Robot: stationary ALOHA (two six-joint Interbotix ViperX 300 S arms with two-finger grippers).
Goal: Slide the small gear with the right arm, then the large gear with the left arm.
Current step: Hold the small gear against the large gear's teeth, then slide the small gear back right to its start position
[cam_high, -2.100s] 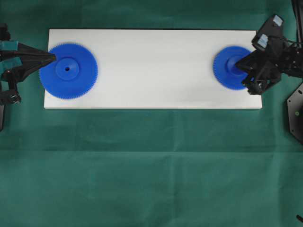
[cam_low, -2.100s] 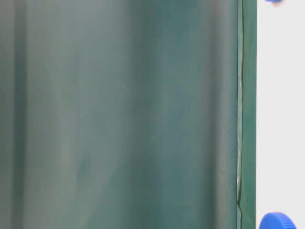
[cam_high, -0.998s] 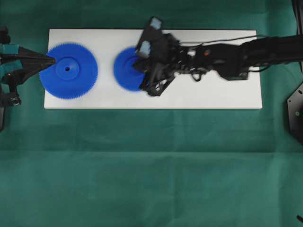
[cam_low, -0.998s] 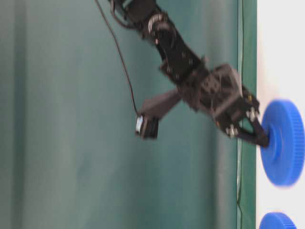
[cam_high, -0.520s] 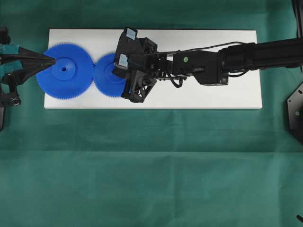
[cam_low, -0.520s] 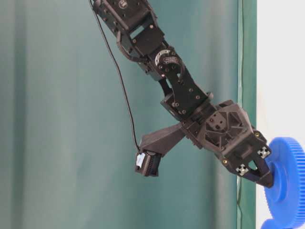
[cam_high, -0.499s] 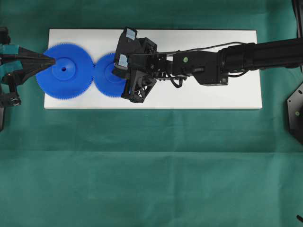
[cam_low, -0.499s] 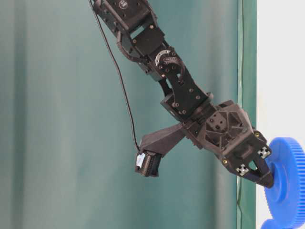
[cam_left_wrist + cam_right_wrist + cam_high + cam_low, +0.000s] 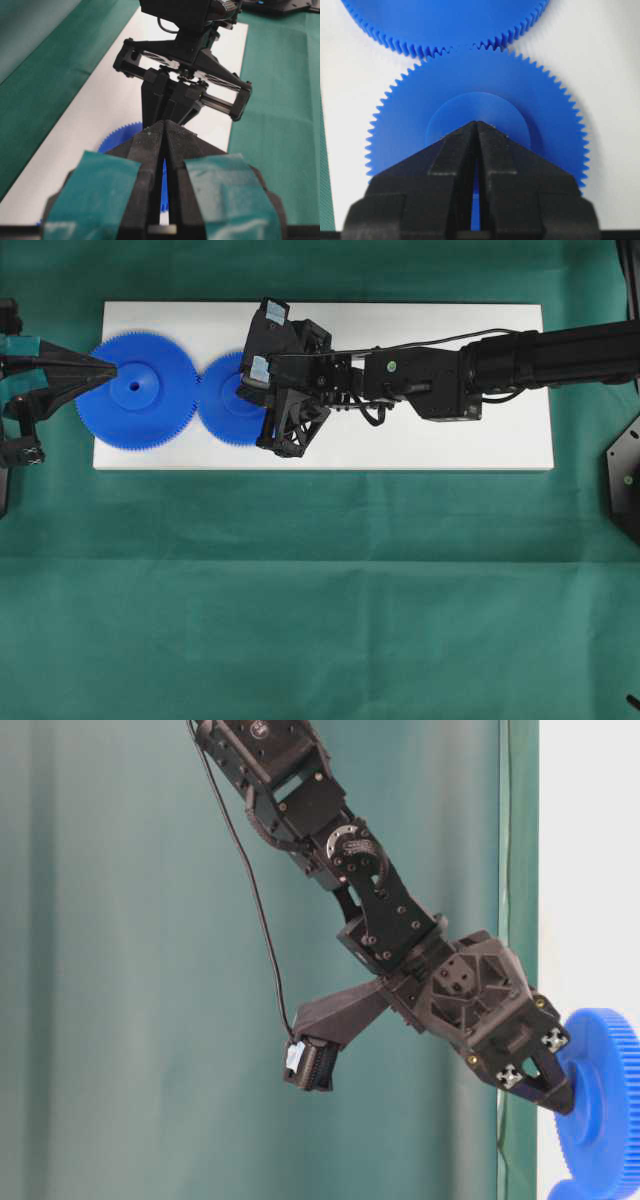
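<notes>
Small gear lies flat on the white board, left of the board's middle, teeth meshed with the large gear at its left. In the right wrist view the mesh line sits at the far edge of the small gear, with the large gear beyond it. Large gear is at the left end of the board, its left rim overhanging the board edge slightly.

Right arm reaches across from the right. Its pincer comes down on the small gear's raised hub; the two tips are drawn together to a point, a thin slit between them, resting on the hub's near half. Nothing is clamped between them. In the table-level view the tip touches the hub of the small gear.

Two small white-blue labels on the right arm's wrist housing; print too small to read.

Left pincer at the left end of the board, tips together, pointing onto the left part of the large gear. In the left wrist view its fingers, with teal tape patches, are closed, a narrow gap lower down.

Board rests on the green cloth covering the desk.
</notes>
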